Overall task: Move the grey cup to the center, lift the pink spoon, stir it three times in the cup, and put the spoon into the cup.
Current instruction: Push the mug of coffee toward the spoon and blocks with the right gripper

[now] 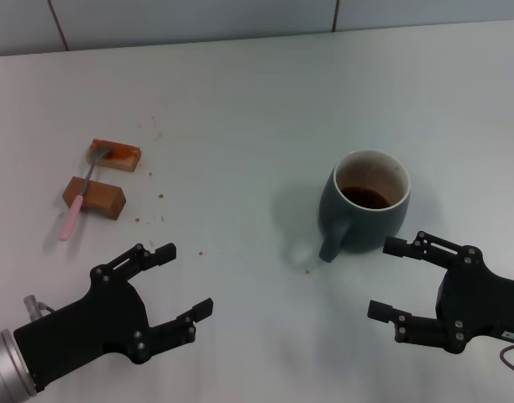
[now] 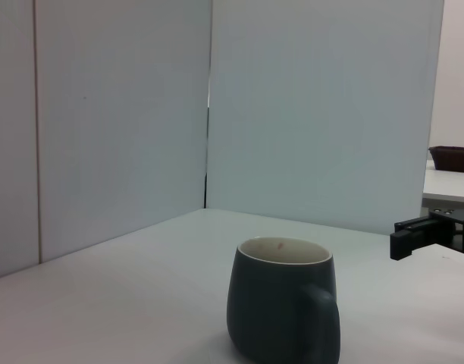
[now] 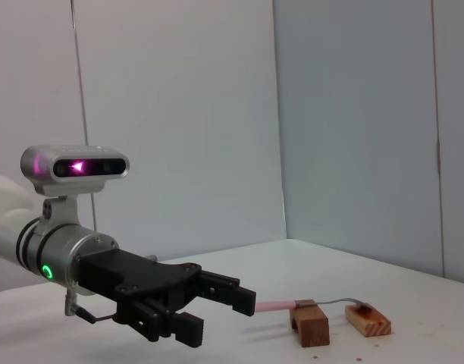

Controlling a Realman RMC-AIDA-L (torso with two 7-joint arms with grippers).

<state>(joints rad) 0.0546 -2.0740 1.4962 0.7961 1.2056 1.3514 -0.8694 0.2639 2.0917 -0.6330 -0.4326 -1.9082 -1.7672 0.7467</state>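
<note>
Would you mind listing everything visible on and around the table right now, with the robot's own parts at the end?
grey cup: one, dark grey-blue with a cream inside stained brown at the bottom, upright on the table's right half, handle toward the robot.
pink spoon: one, pale pink handle and metal neck, lying across the two blocks on the left.
wooden blocks: two, brown, side by side at the left, apart from each other.
crumbs: several, reddish specks scattered near the blocks.
table: one, white.
wall panels: pale grey, behind the table.
left gripper: one, black, open, near left.
right gripper: one, black, open, just in front of the cup.
</note>
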